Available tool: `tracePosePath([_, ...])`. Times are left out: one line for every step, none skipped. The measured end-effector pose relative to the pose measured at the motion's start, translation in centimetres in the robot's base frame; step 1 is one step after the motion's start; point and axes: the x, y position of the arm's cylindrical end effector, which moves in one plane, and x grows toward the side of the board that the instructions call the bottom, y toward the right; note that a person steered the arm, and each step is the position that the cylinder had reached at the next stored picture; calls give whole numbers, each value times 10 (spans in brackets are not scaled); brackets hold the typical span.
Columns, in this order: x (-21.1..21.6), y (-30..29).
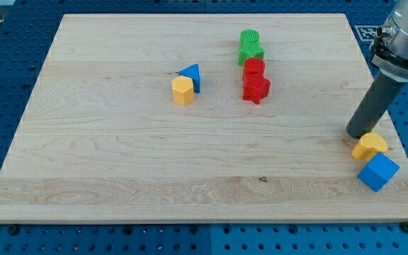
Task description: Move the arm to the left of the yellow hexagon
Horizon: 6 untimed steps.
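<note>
The yellow hexagon [183, 91] sits left of the board's middle, touching a blue triangle [191, 76] just above and to its right. My tip [358, 134] is at the view's right edge of the board, far to the right of the yellow hexagon. The tip stands right above a yellow heart-shaped block [369, 146], touching or nearly touching it. A blue cube [378, 171] lies just below that yellow block.
Near the top middle stands a column of blocks: a green cylinder [249, 37], a green star-like block [250, 54], a red cylinder [254, 69] and a red star [256, 88]. The wooden board [105, 163] lies on a blue perforated table.
</note>
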Motion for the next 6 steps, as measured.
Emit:
tracePosePath([0, 0])
tracePosePath([0, -6])
tracePosePath([-9, -9])
tracePosePath([-24, -47])
tracePosePath([-25, -127])
tracePosePath([-25, -206])
